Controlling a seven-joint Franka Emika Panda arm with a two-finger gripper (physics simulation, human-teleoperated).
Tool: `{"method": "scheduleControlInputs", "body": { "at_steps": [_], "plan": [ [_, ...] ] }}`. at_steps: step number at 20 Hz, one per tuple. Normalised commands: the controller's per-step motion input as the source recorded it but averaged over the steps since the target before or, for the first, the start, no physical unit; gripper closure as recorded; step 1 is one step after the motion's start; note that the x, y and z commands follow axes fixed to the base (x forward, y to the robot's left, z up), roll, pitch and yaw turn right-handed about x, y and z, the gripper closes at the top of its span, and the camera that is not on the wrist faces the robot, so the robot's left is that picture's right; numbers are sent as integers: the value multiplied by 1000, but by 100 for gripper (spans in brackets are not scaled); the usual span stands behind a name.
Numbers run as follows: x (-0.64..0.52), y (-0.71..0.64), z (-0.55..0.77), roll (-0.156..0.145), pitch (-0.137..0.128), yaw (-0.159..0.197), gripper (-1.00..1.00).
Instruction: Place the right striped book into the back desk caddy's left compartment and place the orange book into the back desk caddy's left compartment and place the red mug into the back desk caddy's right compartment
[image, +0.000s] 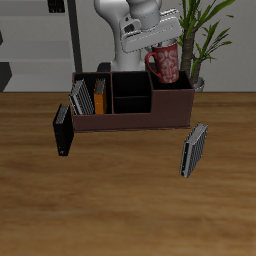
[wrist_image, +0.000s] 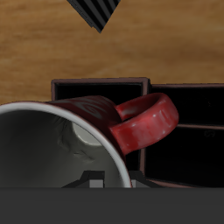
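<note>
- The robot's white two-finger gripper (image: 160, 44) grasps a dark red mug with a pale mottled pattern (image: 166, 63) by its rim, holding it tilted in the air above one end section of the long, low maroon-brown desk caddy (image: 130, 110).
- In the wrist view the mug's light grey inside (wrist_image: 52, 149) fills the foreground, and its red loop handle (wrist_image: 144, 127) juts out over the caddy's dark compartments (wrist_image: 188, 122).
- At the caddy's opposite end section, a slim dull book with dark grey stripes (image: 79, 97) and a small orange-brown hardcover book (image: 99, 98) stand side by side inside.
- A plain black book (image: 63, 131) stands on the wooden table (image: 120, 200) just off that same end, at about 8 o'clock from the caddy.
- A brighter grey-striped book (image: 194, 150) stands apart on the table, at about 5 o'clock from the caddy.
</note>
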Motion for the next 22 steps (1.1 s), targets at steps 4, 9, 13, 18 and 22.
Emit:
{"method": "scheduleControlInputs", "body": {
  "at_steps": [4,9,13,18,22],
  "plan": [
    [61,129,-75,-47,36,150,100],
    [114,123,-2,-144,-21,85,100],
    [65,237,17,-113,-41,33,100],
    [60,28,69,-45,-18,-2,100],
    [-60,-93,-92,-20,-6,-16,100]
  ]
}}
